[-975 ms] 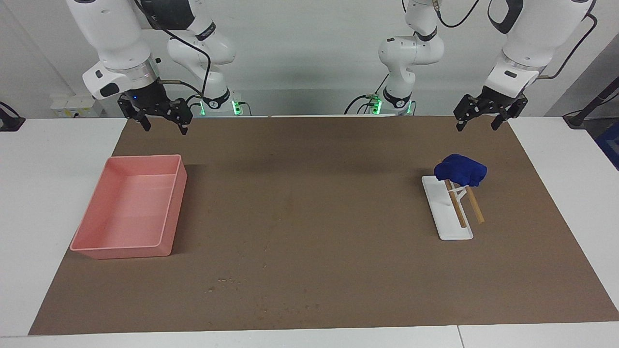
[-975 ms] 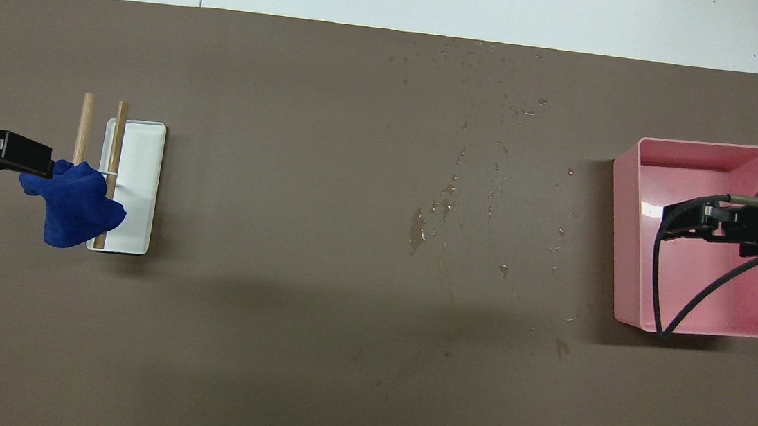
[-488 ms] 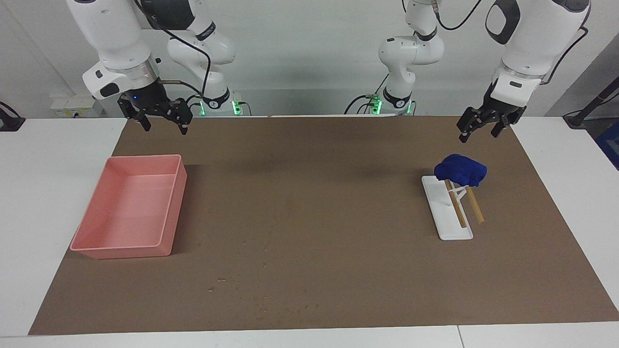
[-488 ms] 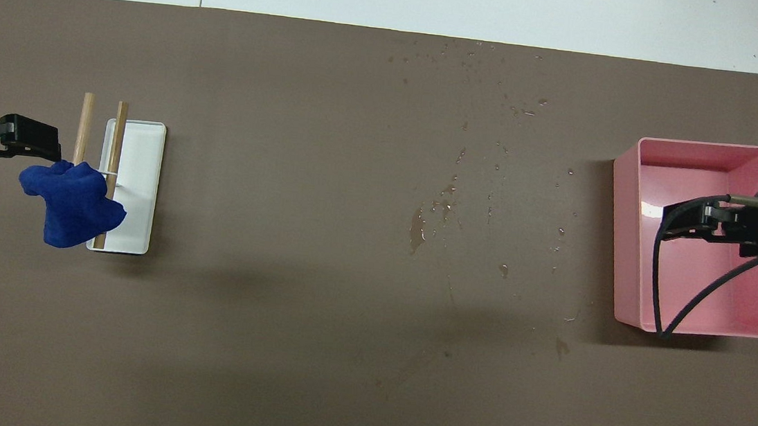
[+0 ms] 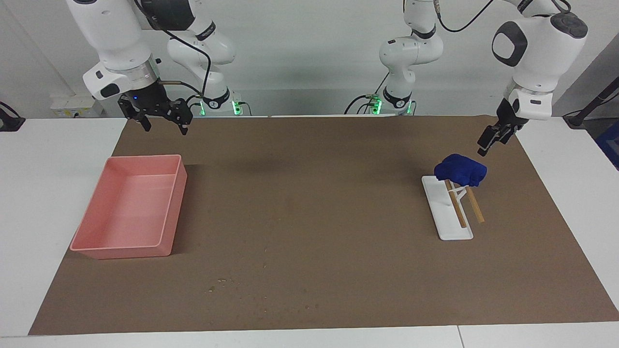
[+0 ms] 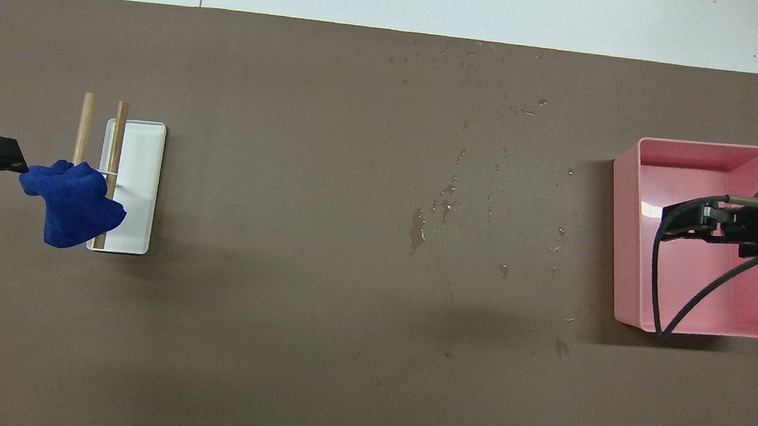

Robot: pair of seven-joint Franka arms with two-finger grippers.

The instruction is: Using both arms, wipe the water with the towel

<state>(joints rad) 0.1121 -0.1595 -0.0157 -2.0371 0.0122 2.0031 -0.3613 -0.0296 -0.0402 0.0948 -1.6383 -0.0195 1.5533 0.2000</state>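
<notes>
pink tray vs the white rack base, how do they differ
The pink tray is a deep, high-walled box; the white rack base is a flat, much smaller slab. The tray is empty; the base carries two wooden rods with the blue towel draped on them. They sit at the table's two ends. Both are rectangular and rest on the brown mat.

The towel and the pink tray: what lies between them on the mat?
Between the towel and the pink tray lie only water drops on the brown mat, shown in the overhead view.

Blue towel (image 6: 74,204) draped on two-rod rack (image 6: 126,183); water droplets (image 6: 449,206) at 3 o'clock of it; pink tray (image 6: 624,264) past them.
</notes>
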